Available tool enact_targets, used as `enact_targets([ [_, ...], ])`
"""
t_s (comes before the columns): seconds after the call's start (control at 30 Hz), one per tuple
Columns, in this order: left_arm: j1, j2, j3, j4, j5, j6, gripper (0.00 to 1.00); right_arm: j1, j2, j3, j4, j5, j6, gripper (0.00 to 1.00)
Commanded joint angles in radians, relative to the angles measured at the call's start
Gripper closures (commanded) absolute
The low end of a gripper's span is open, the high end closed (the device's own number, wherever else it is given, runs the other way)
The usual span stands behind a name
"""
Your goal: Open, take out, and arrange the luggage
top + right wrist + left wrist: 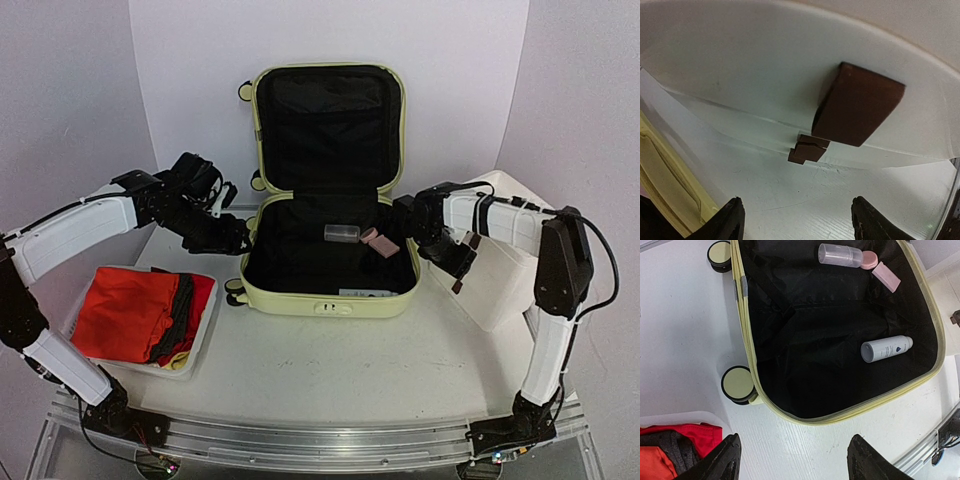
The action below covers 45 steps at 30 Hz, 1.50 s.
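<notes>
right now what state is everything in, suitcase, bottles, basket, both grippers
pale yellow-green hard-shell suitcase: open, lid standing upright
clear plastic bottle: lying on its side inside the suitcase
white cylindrical bottle: lying on its side inside the suitcase
white mesh basket: holds red and orange clothes
left gripper: open, empty
right gripper: open, empty

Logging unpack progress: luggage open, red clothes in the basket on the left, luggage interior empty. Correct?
Not empty: the left wrist view shows a clear bottle, a white bottle, a round pink item and a pink block inside the luggage. The rest holds: open, red clothes in the basket on the left.
</notes>
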Motion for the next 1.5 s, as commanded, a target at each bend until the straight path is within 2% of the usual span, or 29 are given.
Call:
enact_targets([
  [0.0, -0.004, 0.0, 0.001, 0.044, 0.003, 0.022, 0.27, -0.019, 0.024, -0.01, 0.037, 0.105, 0.072, 0.28],
  [0.37, -0.004, 0.005, -0.005, 0.05, 0.0, 0.023, 0.26, -0.092, 0.081, -0.056, 0.072, 0.18, 0.143, 0.34],
  [0.57, -0.004, 0.02, 0.003, 0.051, 0.004, 0.027, 0.27, -0.096, 0.082, -0.082, 0.084, 0.251, 0.202, 0.44],
  [0.73, -0.004, 0.03, 0.007, 0.052, 0.01, 0.032, 0.27, -0.088, 0.1, -0.063, 0.082, 0.349, 0.199, 0.44],
  [0.87, -0.004, 0.034, 0.008, 0.054, 0.003, 0.038, 0.27, -0.039, 0.138, -0.005, -0.032, 0.433, 0.285, 0.39],
  [0.97, -0.004, 0.041, 0.012, 0.056, 0.004, 0.041, 0.27, -0.029, 0.213, 0.086, -0.19, 0.431, 0.416, 0.36],
  [1.1, -0.004, 0.051, 0.021, 0.056, 0.013, 0.048, 0.27, 0.005, 0.309, 0.205, -0.317, 0.473, 0.504, 0.36],
  [1.47, -0.003, 0.041, 0.019, 0.056, 0.015, 0.063, 0.27, -0.018, 0.406, 0.249, -0.369, 0.521, 0.604, 0.36],
])
